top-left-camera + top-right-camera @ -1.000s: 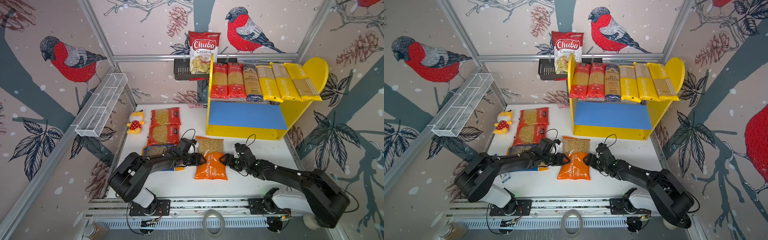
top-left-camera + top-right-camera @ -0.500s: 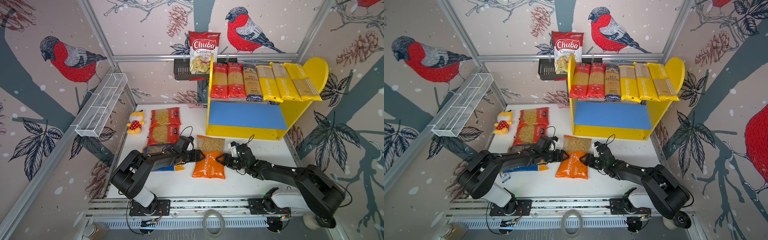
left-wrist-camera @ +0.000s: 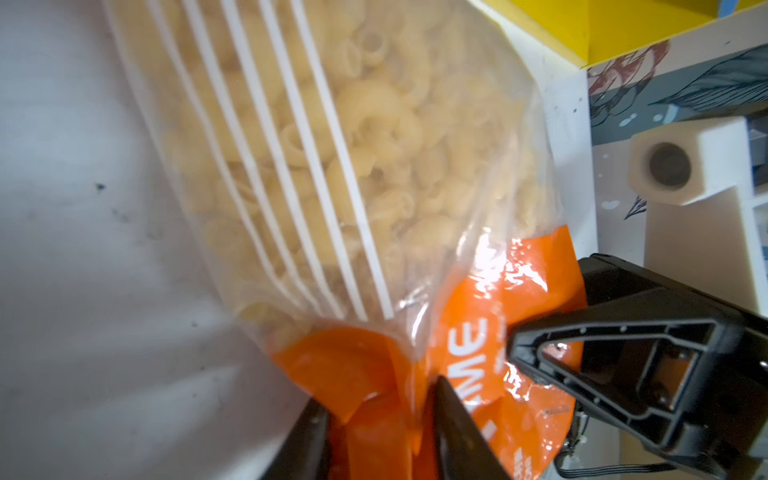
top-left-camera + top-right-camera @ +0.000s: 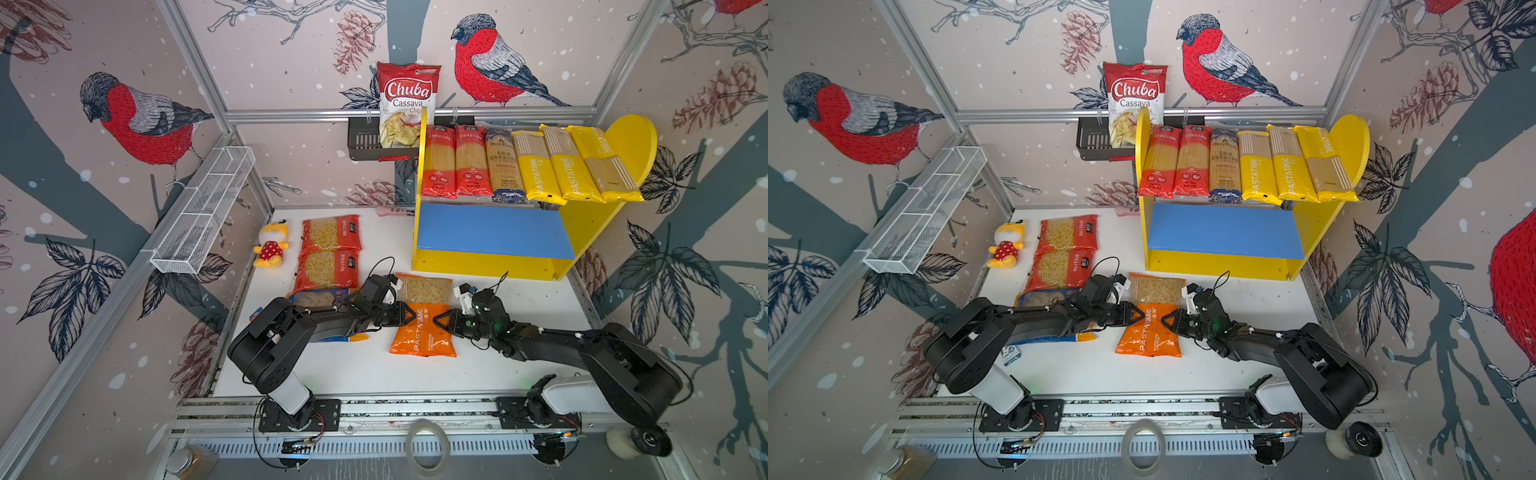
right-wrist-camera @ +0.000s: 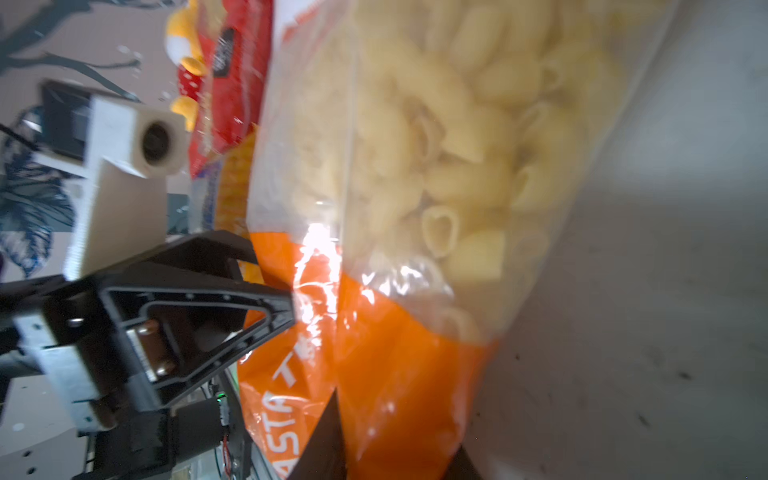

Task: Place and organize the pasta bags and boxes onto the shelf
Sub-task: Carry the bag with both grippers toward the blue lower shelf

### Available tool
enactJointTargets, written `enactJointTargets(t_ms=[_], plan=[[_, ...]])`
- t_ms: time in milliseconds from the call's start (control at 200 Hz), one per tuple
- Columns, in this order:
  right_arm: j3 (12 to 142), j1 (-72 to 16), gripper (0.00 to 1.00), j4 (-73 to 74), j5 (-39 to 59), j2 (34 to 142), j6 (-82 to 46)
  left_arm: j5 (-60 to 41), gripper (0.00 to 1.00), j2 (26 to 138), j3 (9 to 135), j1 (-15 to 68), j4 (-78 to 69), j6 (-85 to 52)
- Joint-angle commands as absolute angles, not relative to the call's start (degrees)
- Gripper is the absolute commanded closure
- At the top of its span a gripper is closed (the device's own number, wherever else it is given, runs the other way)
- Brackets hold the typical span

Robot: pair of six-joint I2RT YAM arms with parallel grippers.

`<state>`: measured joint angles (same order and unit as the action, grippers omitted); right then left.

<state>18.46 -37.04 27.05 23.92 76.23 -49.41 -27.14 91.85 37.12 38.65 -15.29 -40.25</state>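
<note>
The orange bag [image 4: 422,332] is soft, shiny plastic, and it crinkles where I grab it. Its top half is clear with thin white stripes, and I can see little curved pasta tubes inside. Its bottom half is orange with white letters. It is on the smooth white bench [image 4: 374,374], just in front of the yellow wooden shelf [image 4: 490,266] with the flat blue board. My left hand [image 4: 410,317] pinches one side edge and my right hand [image 4: 437,322] pinches the other. The bag sits right between my two black hands.
</note>
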Motion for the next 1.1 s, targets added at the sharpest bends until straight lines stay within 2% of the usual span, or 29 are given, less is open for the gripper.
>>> enactJointTargets(t_ms=[0, 95, 335, 750, 1096], plan=[[18.3, -37.0, 0.75, 32.3, 26.4, 73.6, -47.7, -29.7, 0.76, 90.6, 37.3, 38.8, -19.2, -40.5], [17.9, -36.9, 0.80, 32.6, 26.7, 72.1, -47.1, -30.1, 0.83, 89.6, 37.5, 38.8, -20.2, -40.9], [17.2, -36.4, 0.90, 31.1, 26.0, 63.7, -44.1, -31.2, 0.93, 85.3, 39.1, 38.8, -20.2, -40.5], [20.3, -31.9, 0.92, 19.9, 22.2, 46.9, -39.3, -33.0, 0.96, 79.6, 47.3, 39.4, -12.5, -32.2], [28.2, -26.8, 0.94, 17.4, 18.9, 44.7, -29.6, -29.5, 0.98, 81.3, 57.7, 39.6, -12.4, -23.8]])
